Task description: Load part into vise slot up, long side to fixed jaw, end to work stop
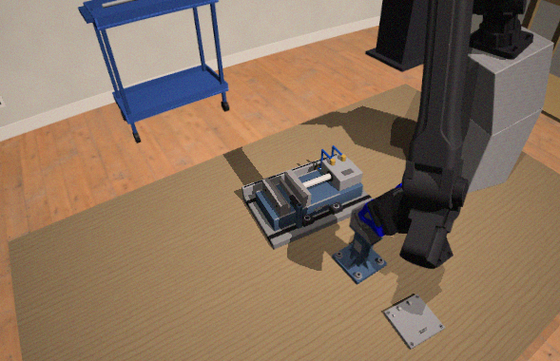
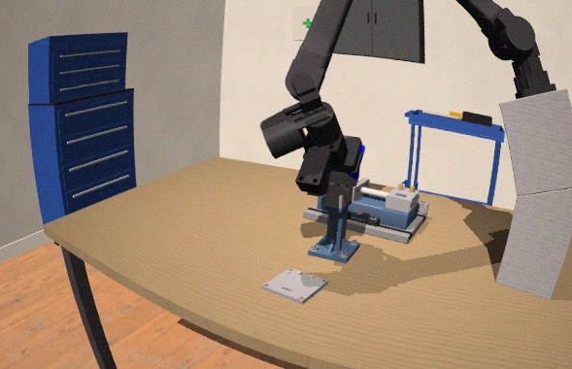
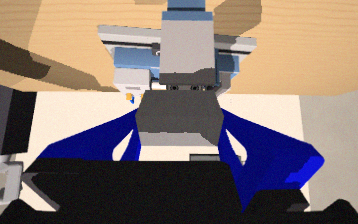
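Observation:
The part, a grey block (image 3: 179, 120), is clamped between the blue fingers of my gripper (image 3: 179, 112). My gripper is shut on it just over the V-block stand (image 1: 359, 270) (image 2: 336, 228) (image 3: 186, 45). The part and the stand's top overlap in the views, so I cannot tell whether they touch. The part's slot does not show. The vise (image 1: 335, 197) (image 2: 386, 211) (image 3: 134, 57) is behind the stand, its jaws apart. The fixed jaw (image 1: 276, 196) is at the left in the top view; the moving jaw (image 1: 299, 187) is on the cylinder's rod. The work stop is not clear.
The infeed plate (image 1: 409, 325) (image 2: 293, 286) lies in front of the V-block stand with no block on it. The air cylinder block (image 1: 340, 174) (image 2: 403, 198) with its blue hoses rises at the vise's end. The grey arm pedestal (image 1: 513, 100) (image 2: 539, 233) stands on the right.

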{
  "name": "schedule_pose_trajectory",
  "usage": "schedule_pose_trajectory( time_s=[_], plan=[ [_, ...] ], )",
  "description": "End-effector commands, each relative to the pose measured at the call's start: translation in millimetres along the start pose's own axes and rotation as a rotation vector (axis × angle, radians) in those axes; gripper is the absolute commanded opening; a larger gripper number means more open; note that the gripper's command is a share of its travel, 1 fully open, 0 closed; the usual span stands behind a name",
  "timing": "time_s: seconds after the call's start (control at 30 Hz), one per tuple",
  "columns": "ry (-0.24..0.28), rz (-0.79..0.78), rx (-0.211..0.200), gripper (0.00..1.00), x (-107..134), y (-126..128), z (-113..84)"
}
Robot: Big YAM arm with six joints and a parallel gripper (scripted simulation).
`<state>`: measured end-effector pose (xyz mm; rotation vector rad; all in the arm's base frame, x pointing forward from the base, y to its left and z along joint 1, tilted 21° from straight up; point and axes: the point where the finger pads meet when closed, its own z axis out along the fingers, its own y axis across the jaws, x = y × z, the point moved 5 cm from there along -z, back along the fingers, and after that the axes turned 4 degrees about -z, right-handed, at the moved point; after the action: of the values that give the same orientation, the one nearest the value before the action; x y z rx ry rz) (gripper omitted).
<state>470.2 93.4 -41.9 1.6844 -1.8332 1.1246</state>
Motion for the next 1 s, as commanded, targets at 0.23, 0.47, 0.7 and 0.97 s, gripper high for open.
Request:
schedule_pose_trajectory(
  time_s=[0.23, 0.47, 0.7, 0.97],
  plan=[
    [-0.010, 0.047, 0.029, 0.00, 6.1, -21.8, -1.9],
    [-0.006, 0.040, 0.024, 0.00, -1.7, -20.2, 5.5],
    [0.000, 0.017, 0.015, 0.00, -12.1, -12.8, 13.0],
    [-0.001, 0.025, 0.016, 0.00, -10.2, -14.3, 14.0]
  ],
)
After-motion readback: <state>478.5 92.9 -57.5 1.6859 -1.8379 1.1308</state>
